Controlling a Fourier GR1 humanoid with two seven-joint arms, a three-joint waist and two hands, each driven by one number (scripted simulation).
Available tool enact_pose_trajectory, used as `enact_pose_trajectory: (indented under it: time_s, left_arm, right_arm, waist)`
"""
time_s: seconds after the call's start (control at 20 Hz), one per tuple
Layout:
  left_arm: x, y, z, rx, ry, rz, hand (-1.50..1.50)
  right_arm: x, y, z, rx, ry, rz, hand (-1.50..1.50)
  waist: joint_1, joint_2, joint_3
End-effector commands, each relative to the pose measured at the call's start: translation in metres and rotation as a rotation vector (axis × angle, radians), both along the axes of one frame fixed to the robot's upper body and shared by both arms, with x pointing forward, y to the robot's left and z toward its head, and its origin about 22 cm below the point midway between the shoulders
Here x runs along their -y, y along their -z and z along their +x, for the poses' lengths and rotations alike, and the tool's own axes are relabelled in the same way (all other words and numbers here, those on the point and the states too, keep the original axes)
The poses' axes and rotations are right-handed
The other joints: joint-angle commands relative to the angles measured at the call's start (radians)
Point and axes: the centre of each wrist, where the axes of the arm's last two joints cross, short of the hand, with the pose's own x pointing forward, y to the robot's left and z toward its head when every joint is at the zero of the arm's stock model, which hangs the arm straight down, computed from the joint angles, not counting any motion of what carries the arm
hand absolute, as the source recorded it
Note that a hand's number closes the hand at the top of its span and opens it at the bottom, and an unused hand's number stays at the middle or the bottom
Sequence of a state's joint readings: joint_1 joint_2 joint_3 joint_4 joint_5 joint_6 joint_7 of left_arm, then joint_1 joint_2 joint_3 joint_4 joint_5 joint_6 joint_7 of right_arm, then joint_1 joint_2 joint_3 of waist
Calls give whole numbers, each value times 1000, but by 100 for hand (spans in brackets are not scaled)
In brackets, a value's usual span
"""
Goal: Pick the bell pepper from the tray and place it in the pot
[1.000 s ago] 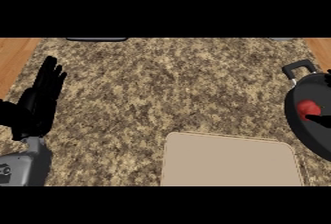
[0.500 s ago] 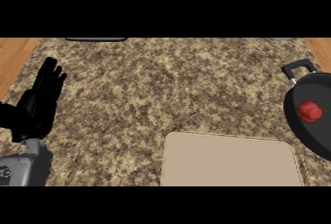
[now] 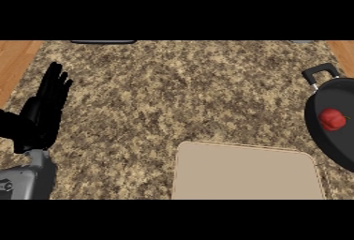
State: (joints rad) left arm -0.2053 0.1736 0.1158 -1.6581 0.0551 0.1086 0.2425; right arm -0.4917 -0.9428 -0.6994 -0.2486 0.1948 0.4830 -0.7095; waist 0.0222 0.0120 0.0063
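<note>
Right of straight, open left hand [image 3: 43, 117] fingers: bare counter [image 3: 180, 89], then tray [image 3: 245, 173]; pepper [image 3: 332, 119] in pot [image 3: 332, 126] at edge.

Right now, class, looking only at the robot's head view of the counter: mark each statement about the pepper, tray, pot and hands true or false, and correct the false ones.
1. The bell pepper lies inside the pot. True.
2. The tray holds the pepper. False: nothing shows on the tray.
3. The left hand is open at the view's left. True.
4. The right hand grips the pot's handle. False: no right hand is in view.
5. The pot sits at the view's left. False: it is at the right edge.
</note>
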Motion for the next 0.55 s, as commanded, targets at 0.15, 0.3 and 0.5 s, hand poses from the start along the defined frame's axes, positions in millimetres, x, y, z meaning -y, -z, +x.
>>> enact_pose_trajectory:
  time_s: [0.15, 0.3, 0.5]
  left_arm:
    - [-11, -9, 2, 6, 7, 4, 0]
    - [1, 2, 0, 12, 6, -3, 0]
    - [-10, 5, 3, -8, -1, -2, 0]
  right_arm:
    - [22, -19, -30, 49, -80, 21, -150]
    - [22, -7, -39, 11, -102, 8, -150]
    - [23, -10, -40, 46, -82, 24, -150]
  waist:
    - [7, 2, 2]
    - [2, 2, 3]
    - [2, 2, 3]
